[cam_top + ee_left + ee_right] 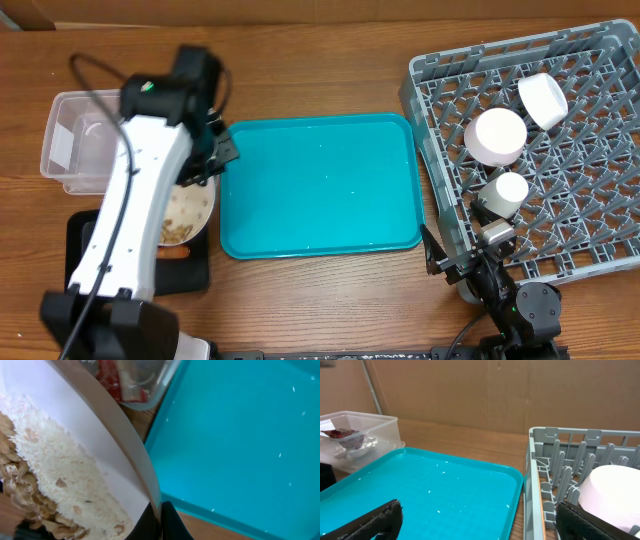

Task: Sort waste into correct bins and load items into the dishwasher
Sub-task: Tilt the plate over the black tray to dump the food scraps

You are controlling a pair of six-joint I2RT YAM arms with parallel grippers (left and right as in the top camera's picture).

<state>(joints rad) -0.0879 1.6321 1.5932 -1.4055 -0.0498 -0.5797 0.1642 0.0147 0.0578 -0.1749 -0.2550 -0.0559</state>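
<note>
Pinching the plate (75,435) by its right rim, my left fingers (172,525) are clenched on it, one on the upper face and one underneath, with the rim running straight into the gap between them. I judge the plate stiff, glazed and slick, and heavy for an edge hold like this, so it will want to lever down around the pinch. A deeper bite on the rim looks like the safest hold, as its middle is covered. The beige scraps (25,495) heaped on its left side look light and loose and should slide off on a tilt. The pale grainy layer beside them looks like loose rice. From overhead the plate lies at the left of the worktop (320,60), just left of the teal tray (320,180), between the tub (75,140) on the far side and the black tray (195,275) on the near side, overlapping the black tray's far edge. I cannot tell whether it is lifted clear. The tub already holds a wrapper (112,380), and a carrot piece (175,253) lies on the black tray. My right fingers (375,522) are spread wide and released, grasping nothing, by the near-left corner of the rack (580,435), where a bowl (610,495) sits.
</note>
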